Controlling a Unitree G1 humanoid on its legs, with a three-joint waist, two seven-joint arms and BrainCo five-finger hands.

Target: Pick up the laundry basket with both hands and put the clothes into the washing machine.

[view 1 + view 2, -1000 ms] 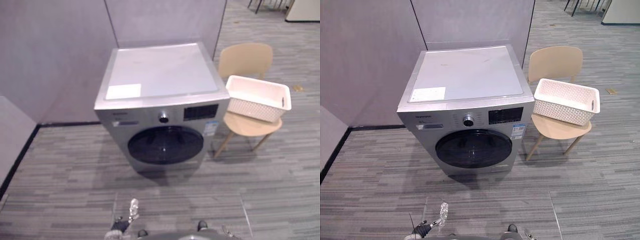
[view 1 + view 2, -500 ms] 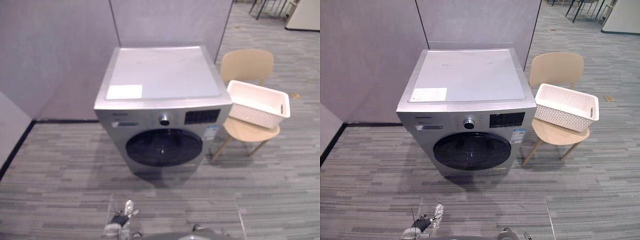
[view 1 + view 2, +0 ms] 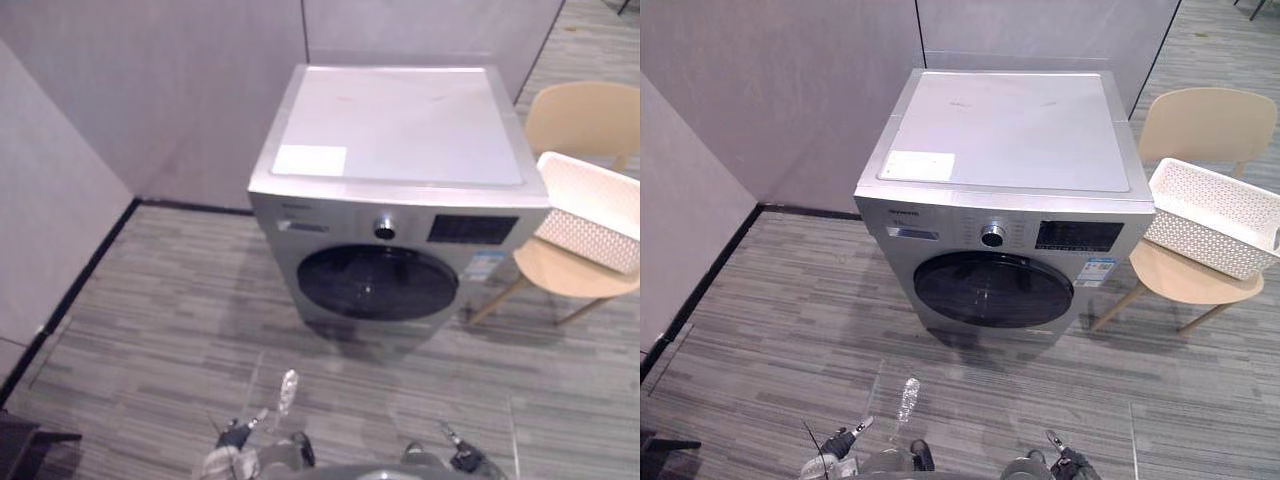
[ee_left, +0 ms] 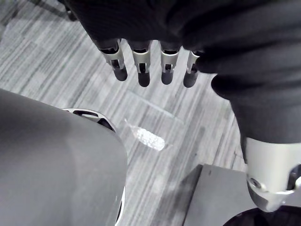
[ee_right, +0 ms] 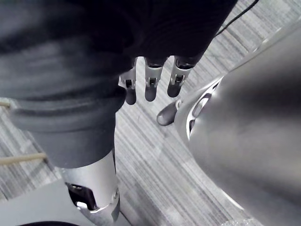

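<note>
Hanging straight-fingered and empty: left hand, right hand. Grabbed unevenly, the white lattice plastic laundry basket at two o'clock may tip off its tan chair.

Nothing printed can be read. The silver front-loading washing machine bears a white rectangular label on its lid, well ahead of the left hand (its lines are too small to make out). A blue-and-white sticker sits under the dark display panel, well ahead of the right hand. Small lettering on the front panel is likewise illegible.
</note>
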